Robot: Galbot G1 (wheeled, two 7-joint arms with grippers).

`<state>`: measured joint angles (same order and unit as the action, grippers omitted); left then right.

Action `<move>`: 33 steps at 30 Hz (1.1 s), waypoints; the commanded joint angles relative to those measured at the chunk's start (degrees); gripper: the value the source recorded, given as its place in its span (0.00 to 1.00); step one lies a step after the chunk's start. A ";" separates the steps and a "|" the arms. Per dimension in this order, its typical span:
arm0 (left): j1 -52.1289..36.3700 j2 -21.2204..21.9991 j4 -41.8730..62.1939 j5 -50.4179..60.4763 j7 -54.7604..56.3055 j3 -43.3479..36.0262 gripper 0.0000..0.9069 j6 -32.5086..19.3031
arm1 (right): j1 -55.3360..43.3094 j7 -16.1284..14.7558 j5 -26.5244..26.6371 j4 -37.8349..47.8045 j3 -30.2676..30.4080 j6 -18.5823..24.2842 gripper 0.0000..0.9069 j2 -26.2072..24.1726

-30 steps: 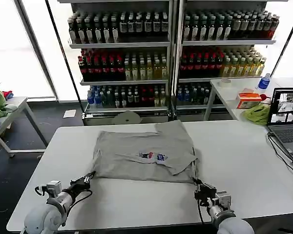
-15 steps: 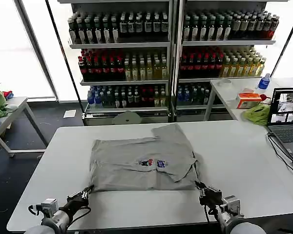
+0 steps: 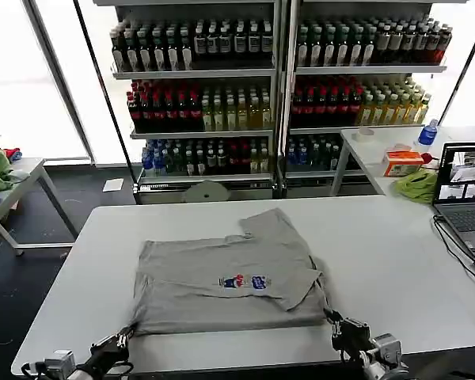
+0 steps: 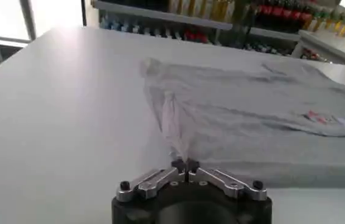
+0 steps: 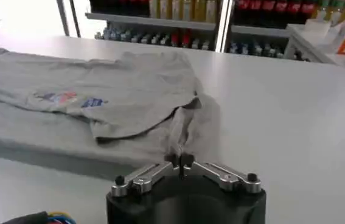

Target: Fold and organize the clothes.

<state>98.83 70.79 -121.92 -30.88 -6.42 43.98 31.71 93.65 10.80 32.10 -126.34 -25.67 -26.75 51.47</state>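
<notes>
The gray shirt [image 3: 231, 281] lies on the white table [image 3: 396, 261], now dragged closer to its near edge than a second ago. The left pincer [image 3: 120, 342] and right pincer [image 3: 332, 318], both drawn back, are each closed, pinching a near corner of the shirt.

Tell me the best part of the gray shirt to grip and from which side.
Grip the gray shirt by its two near hem corners, coming in low from the robot's side; it lies flat, and the left tool and right tool already pinch there.
</notes>
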 commanded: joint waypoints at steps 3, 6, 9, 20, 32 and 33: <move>0.92 0.70 -3.30 0.16 -0.48 2.21 1.00 0.96 | 2.45 -0.01 0.99 -3.16 -1.40 -2.28 1.00 0.97; 0.10 0.15 -3.43 -0.09 -0.25 3.17 1.00 1.20 | 2.41 0.07 1.80 -4.01 -2.10 -3.25 1.00 1.38; -1.07 -0.42 -3.25 -0.95 -0.23 4.14 1.00 1.32 | 1.60 -0.14 1.87 -4.43 -3.32 -3.62 1.00 1.64; -12.52 -8.08 3.21 -5.84 -0.87 2.86 1.00 1.36 | -22.69 -10.66 10.29 8.51 -2.76 -5.12 1.00 -0.38; -26.15 -14.62 15.41 -7.41 -2.86 -4.83 1.00 1.31 | -55.08 -18.09 6.85 38.49 15.89 -6.21 1.00 5.32; -27.43 -14.69 16.39 -7.66 -2.96 -5.48 1.00 1.31 | -56.91 -18.41 6.65 41.37 16.82 -6.36 1.00 6.12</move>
<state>84.24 61.00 -115.47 -36.27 -8.57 43.60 32.98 58.86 -2.70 38.68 -105.09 -18.42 -32.31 54.43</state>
